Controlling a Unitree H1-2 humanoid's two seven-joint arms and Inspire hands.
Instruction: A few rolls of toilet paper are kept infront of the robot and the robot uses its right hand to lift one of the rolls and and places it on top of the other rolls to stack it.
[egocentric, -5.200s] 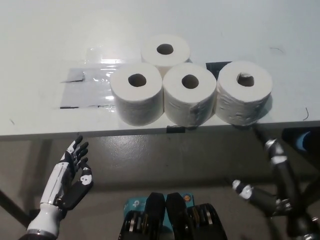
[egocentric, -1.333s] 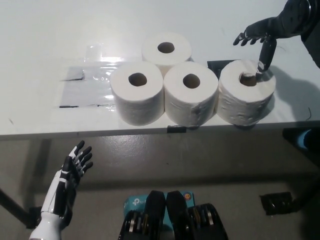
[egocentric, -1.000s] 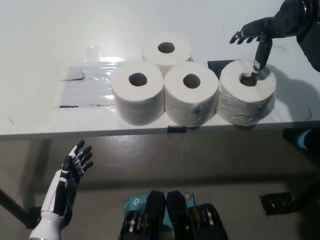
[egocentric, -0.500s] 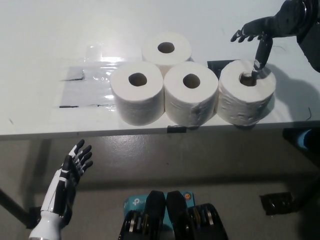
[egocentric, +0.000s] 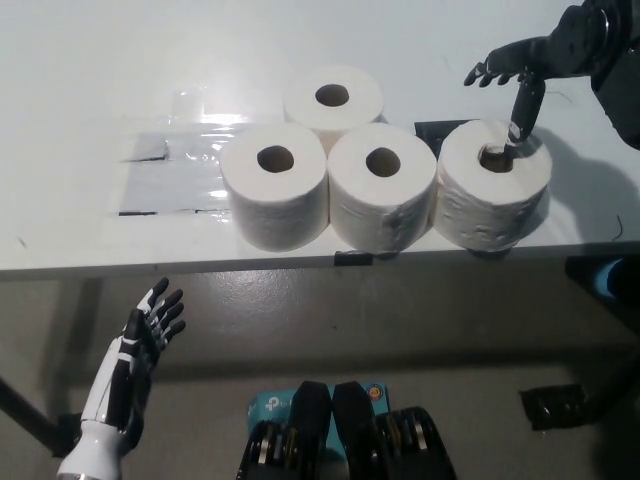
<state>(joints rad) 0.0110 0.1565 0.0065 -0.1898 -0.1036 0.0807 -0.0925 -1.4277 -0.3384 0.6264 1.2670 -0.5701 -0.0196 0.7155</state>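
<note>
In the head view you see four toilet rolls on the white bench (egocentric: 90, 70): a back roll (egocentric: 333, 98) at upper centre, then a left roll (egocentric: 273, 184), a middle roll (egocentric: 381, 186) and a right roll (egocentric: 493, 195) in a touching row near the front edge; your black right robot hand (egocentric: 528, 68), upper right, holds nothing, its fingers spread, one finger (egocentric: 521, 112) pointing down into the right roll's core; your white left robot hand (egocentric: 138, 355) rests open at lower left, below the bench.

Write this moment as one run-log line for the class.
stage: reaching | right robot hand: open, one fingertip at core of rightmost roll | roll: on table, unlifted | left robot hand: open, resting below table edge
</note>
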